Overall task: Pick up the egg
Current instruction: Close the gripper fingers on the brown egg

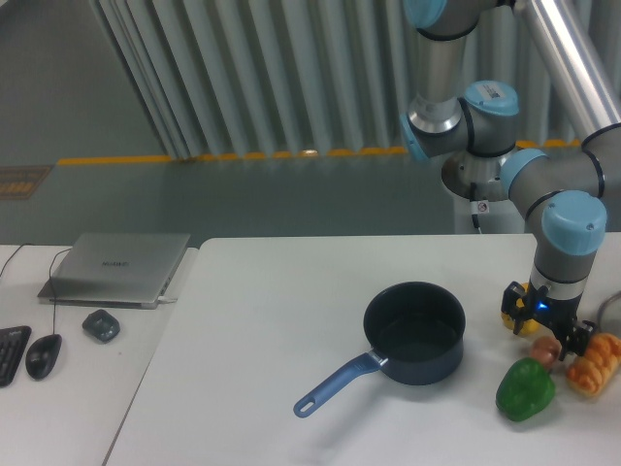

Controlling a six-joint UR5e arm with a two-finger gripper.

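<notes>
Not gripping the egg (545,349), the claw (547,346) hangs low over the right edge of the worktop (272,340), its dark fingers spread open by the small tan oval. Whether the egg is off the surface or touching it cannot be told from this view. Just below it, toward the front right corner, lies a green pepper (525,389) — close to the egg, perhaps touching. A ridged orange-brown bread roll (596,362) sits at the very right edge, just beside the claw. A yellow pepper (511,309) shows behind the claw's left side, mostly hidden. Near the middle of the worktop stands a dark blue saucepan (414,332) — its handle points toward the front edge, well apart from the egg.
</notes>
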